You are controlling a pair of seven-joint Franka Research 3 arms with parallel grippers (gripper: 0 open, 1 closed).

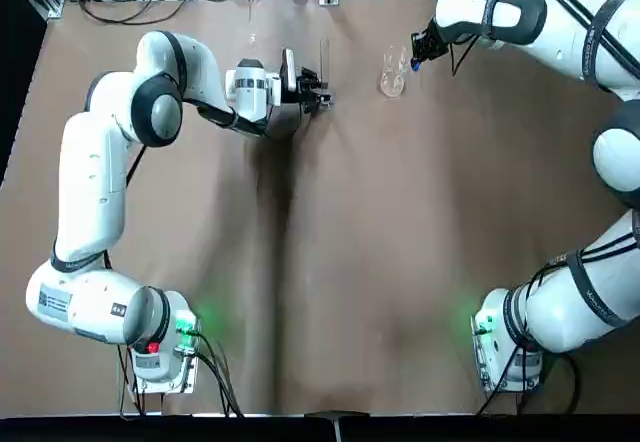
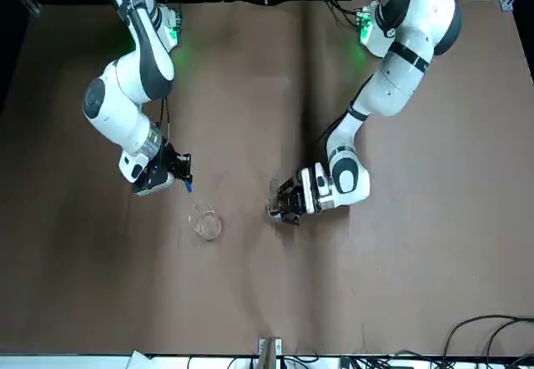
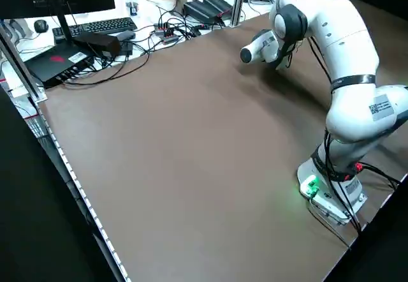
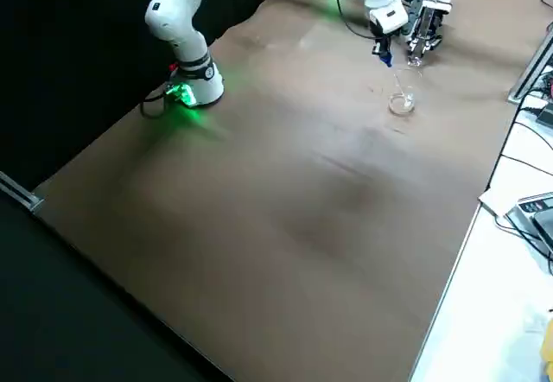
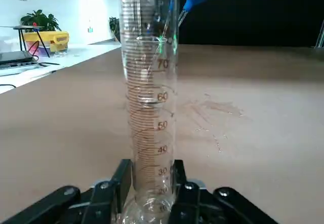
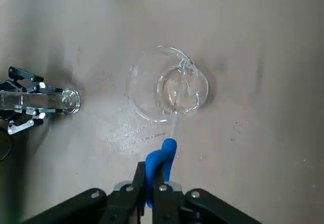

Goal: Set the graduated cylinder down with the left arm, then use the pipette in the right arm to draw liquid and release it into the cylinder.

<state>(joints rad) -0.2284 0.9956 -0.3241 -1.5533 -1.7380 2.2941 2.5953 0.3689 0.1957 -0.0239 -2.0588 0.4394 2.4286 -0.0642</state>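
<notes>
Tall clear graduated cylinder [image 5: 150, 117], brown scale marks, upright, clamped near its foot in left hand [image 5: 149, 193]

Brown table [image 3: 191, 141], cluttered white desk [image 3: 143, 1] with keyboard [image 3: 95, 27], black surroundings.

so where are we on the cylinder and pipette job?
Done: the cylinder stands upright on the table, though the left gripper has its fingers against the base. In hand: the right gripper squeezes the pipette bulb, its tip down in the beaker. Left: letting go of the cylinder, carrying the drawn liquid over and releasing it into the cylinder.
</notes>
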